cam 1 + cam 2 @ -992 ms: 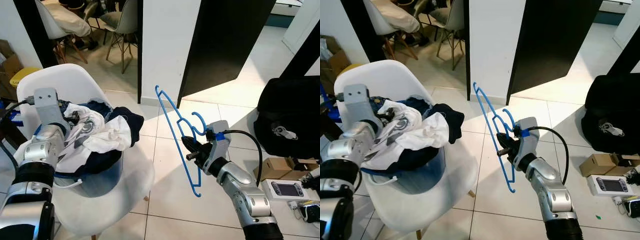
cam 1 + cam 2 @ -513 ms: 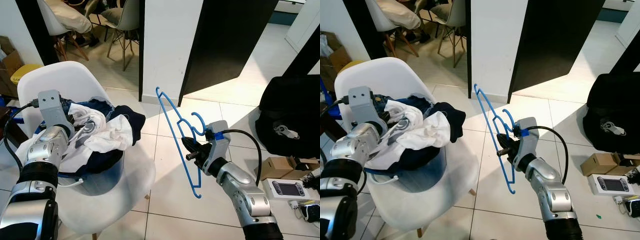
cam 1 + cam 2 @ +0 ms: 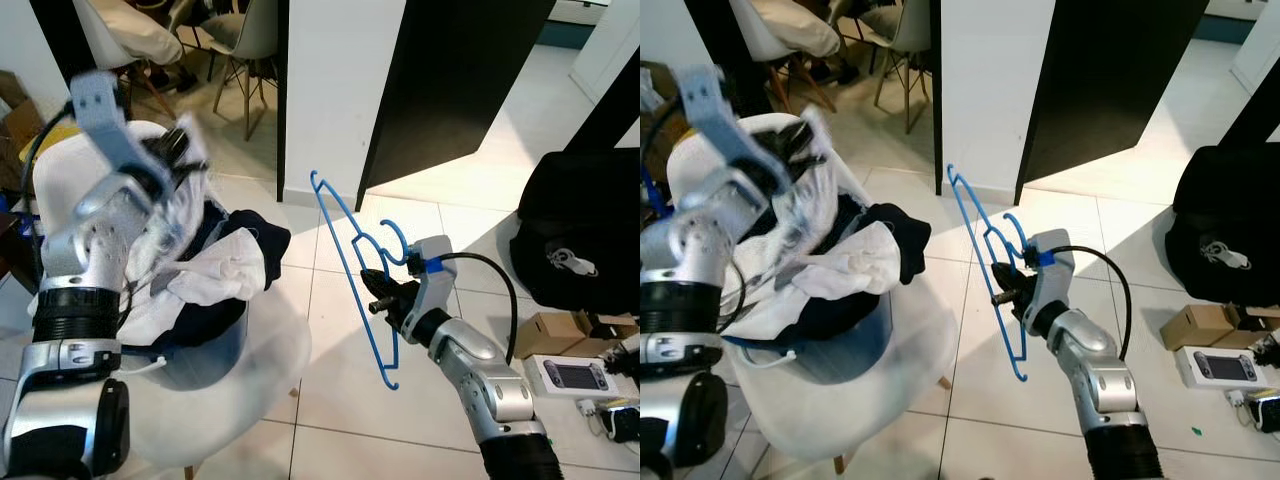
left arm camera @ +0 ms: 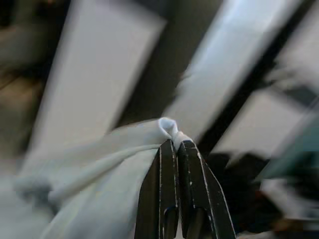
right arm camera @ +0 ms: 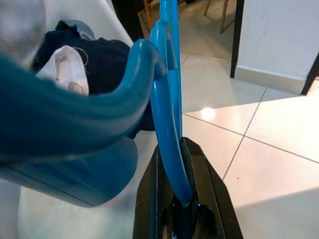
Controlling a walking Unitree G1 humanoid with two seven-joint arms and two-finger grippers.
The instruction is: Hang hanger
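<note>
A blue plastic hanger (image 3: 345,250) hangs tilted over the tiled floor, with my right gripper (image 3: 378,300) shut on it near the hook; the right wrist view has the hanger (image 5: 164,89) running between the black fingers (image 5: 149,189). My left gripper (image 3: 183,150) is raised above a white chair (image 3: 270,370) and is blurred. It is shut on a fold of a white garment (image 4: 99,169), which stretches up from the heap of white and dark clothes (image 3: 225,270) in a blue basket (image 3: 200,350) on the seat.
A black bag (image 3: 580,230) sits at the right, with cardboard boxes and a handheld device (image 3: 570,378) on the floor below it. A black door (image 3: 450,80) stands open behind the hanger. Chairs (image 3: 240,40) stand in the back room.
My left arm has swung sharply upward, pulling the white garment up from the heap. The right gripper and hanger have barely moved.
</note>
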